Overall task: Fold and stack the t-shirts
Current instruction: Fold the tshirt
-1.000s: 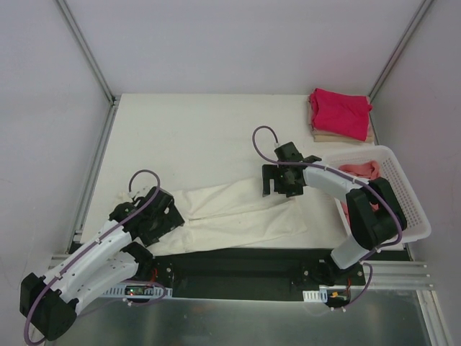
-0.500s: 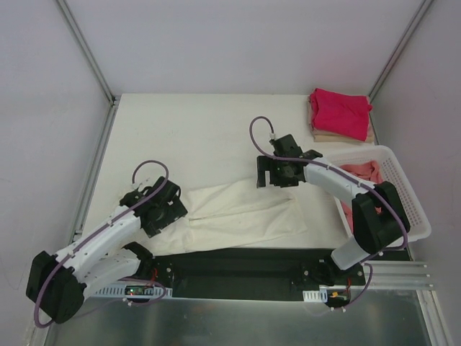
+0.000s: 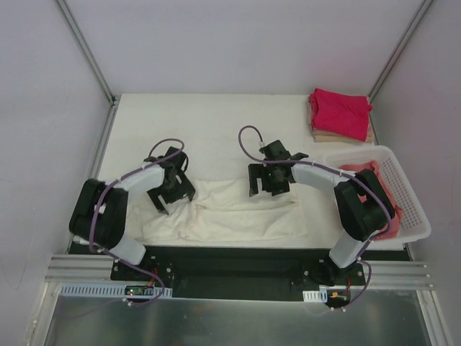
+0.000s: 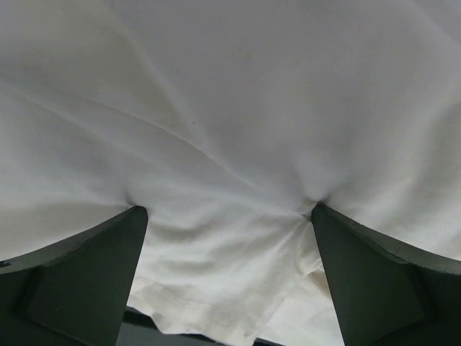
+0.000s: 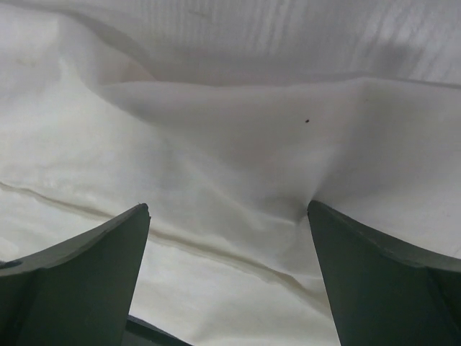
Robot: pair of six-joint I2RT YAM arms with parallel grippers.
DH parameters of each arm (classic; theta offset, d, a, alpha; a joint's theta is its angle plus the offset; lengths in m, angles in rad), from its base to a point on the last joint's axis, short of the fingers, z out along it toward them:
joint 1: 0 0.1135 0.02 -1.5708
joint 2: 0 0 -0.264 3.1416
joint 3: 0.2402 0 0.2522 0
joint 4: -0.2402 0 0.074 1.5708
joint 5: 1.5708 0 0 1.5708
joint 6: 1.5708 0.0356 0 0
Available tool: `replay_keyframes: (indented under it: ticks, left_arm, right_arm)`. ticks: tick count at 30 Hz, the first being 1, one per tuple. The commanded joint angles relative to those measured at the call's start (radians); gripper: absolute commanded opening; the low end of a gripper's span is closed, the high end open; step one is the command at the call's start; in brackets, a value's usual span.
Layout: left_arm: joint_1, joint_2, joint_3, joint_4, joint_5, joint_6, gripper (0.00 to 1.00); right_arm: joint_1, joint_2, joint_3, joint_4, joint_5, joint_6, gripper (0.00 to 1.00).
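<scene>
Wide-open fingers (image 4: 79, 281) pressing into the cream t-shirt (image 3: 238, 216) by the desk's near edge
Lying wrinkled and partly folded along that edge, with left gripper (image 3: 173, 193) down on its left end and right gripper (image 3: 265, 186) at its far hem, both splayed, tips dimpling cloth, clamping nothing. Over in the far right corner, magenta-red t-shirt (image 3: 340, 112) stacked on tan t-shirt (image 3: 342, 136); salmon-pink t-shirt (image 3: 360, 170) bunched in the white basket (image 3: 412, 210) at the right edge
</scene>
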Motion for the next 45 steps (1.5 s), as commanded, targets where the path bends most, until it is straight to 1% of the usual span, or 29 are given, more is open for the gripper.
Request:
replay_keyframes:
  ticks: [1,3,4,6,7,9,10,11,12,14,15,16,17,19,20,21,24,27,29,30,32,33,35,38,40,41,42,44,45]
  left_arm:
    - [0.011,0.362,0.305,0.227,0.056,0.108,0.99]
    - [0.009,0.500,0.469,0.222,0.194,0.155,0.99]
    - [0.008,0.617,0.631,0.222,0.249,0.179,0.99]
    - [-0.010,0.714,0.790,0.210,0.330,0.189,0.99]
    - [-0.018,0.787,0.929,0.208,0.349,0.196,0.99]
    - [-0.046,0.854,1.063,0.205,0.381,0.208,0.99]
    - [-0.053,0.928,1.201,0.205,0.397,0.225,0.99]
    - [-0.058,0.970,1.275,0.204,0.418,0.228,0.99]
    - [-0.064,1.059,1.423,0.207,0.462,0.230,0.99]
    - [-0.064,1.156,1.579,0.207,0.504,0.219,1.00]
    - [-0.064,1.237,1.698,0.207,0.513,0.201,0.99]
    - [-0.063,1.263,1.735,0.231,0.532,0.198,0.99]
    - [-0.063,1.279,1.749,0.266,0.539,0.195,0.99]
    - [-0.061,1.273,1.708,0.352,0.540,0.184,0.99]
    - [-0.061,1.261,1.682,0.378,0.538,0.189,0.99]
    - [-0.060,1.236,1.643,0.389,0.524,0.201,0.99]
    - [-0.058,1.196,1.618,0.399,0.465,0.248,0.99]
    - [-0.044,1.159,1.592,0.399,0.392,0.241,0.99]
    - [-0.031,1.146,1.587,0.397,0.362,0.235,1.00]
    - [-0.026,1.129,1.589,0.395,0.336,0.236,0.99]
    - [-0.015,1.107,1.590,0.392,0.323,0.236,0.99]
    - [-0.015,1.081,1.598,0.392,0.323,0.245,0.99]
    - [-0.015,1.051,1.608,0.394,0.328,0.258,0.99]
    - [-0.020,0.962,1.619,0.385,0.363,0.285,0.99]
    - [-0.023,0.870,1.595,0.362,0.389,0.304,0.99]
    - [-0.026,0.831,1.567,0.360,0.403,0.307,0.99]
    - [-0.027,0.738,1.487,0.354,0.418,0.322,0.99]
    - [-0.043,0.621,1.359,0.334,0.447,0.343,0.99]
    - [-0.050,0.490,1.198,0.325,0.444,0.365,0.99]
  right_arm:
    - [-0.009,-0.097,-0.092,-0.024,0.049,0.018,0.97]
    - [-0.008,-0.122,-0.159,-0.033,0.066,0.041,0.97]
    - [-0.006,-0.148,-0.189,-0.029,0.052,0.047,0.97]
    - [0.004,-0.194,-0.274,-0.026,0.029,0.072,0.97]
    - [0.017,-0.218,-0.298,-0.029,0.027,0.079,0.97]
    - [0.076,-0.287,-0.338,-0.039,0.027,0.093,0.97]
    - [0.104,-0.307,-0.356,-0.042,0.018,0.093,0.97]
    - [0.162,-0.324,-0.359,-0.052,-0.003,0.093,0.97]
    - [0.188,-0.349,-0.358,-0.053,-0.012,0.098,0.97]
    - [0.250,-0.367,-0.339,-0.055,-0.046,0.101,0.97]
    - [0.264,-0.381,-0.333,-0.053,-0.046,0.104,0.97]
    - [0.271,-0.383,-0.316,-0.055,-0.051,0.096,0.97]
    - [0.279,-0.389,-0.307,-0.058,-0.054,0.095,0.97]
    - [0.279,-0.399,-0.290,-0.082,-0.040,0.075,0.97]
    - [0.278,-0.406,-0.266,-0.095,-0.001,0.073,0.97]
    - [0.279,-0.415,-0.255,-0.108,0.018,0.067,0.97]
    - [0.276,-0.436,-0.218,-0.144,0.063,0.061,0.97]
    - [0.274,-0.470,-0.214,-0.158,0.096,0.095,0.97]
    - [0.274,-0.499,-0.229,-0.153,0.128,0.118,0.97]
    - [0.271,-0.542,-0.253,-0.150,0.132,0.141,0.97]
    - [0.267,-0.594,-0.289,-0.142,0.204,0.158,0.97]
    - [0.262,-0.647,-0.302,-0.139,0.211,0.174,0.97]
    - [0.244,-0.703,-0.342,-0.148,0.216,0.185,0.97]
    - [0.225,-0.729,-0.375,-0.174,0.202,0.202,0.97]
    - [0.215,-0.738,-0.394,-0.184,0.204,0.236,0.97]
    - [0.199,-0.742,-0.404,-0.182,0.196,0.244,0.97]
    - [0.193,-0.754,-0.411,-0.176,0.195,0.253,0.97]
    - [0.182,-0.795,-0.445,-0.159,0.207,0.289,0.97]
    - [0.181,-0.812,-0.460,-0.158,0.215,0.297,0.97]
